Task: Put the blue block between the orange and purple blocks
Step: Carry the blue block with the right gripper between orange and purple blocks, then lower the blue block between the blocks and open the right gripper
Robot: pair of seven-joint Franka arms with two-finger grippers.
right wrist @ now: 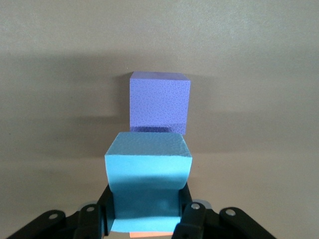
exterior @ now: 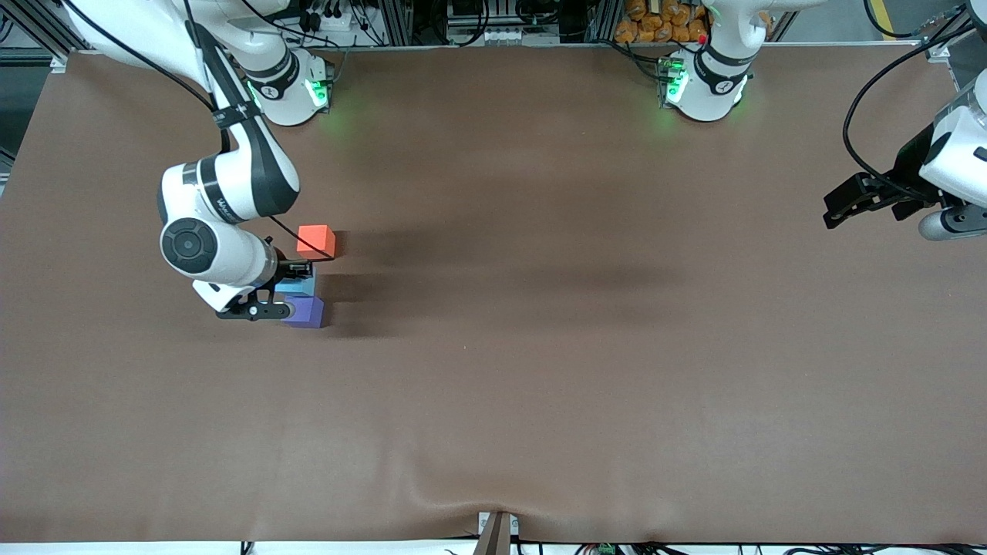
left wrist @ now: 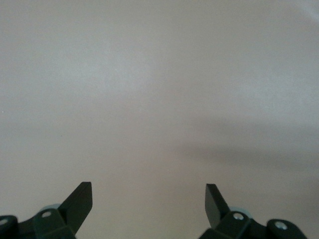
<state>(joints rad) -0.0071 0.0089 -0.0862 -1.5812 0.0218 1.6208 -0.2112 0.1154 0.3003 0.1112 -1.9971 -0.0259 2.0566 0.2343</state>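
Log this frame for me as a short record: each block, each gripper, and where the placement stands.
blue block: clamped in the right gripper, above the gap between the other two cubes
orange block: on the table, farther from the front camera than the blue block
purple block: on the table, nearer the front camera, lower than the blue block
right gripper: shut on the blue block, low over the table
left gripper: open, empty, waiting over bare table at the left arm's end
placement: blue block above the gap, not yet released
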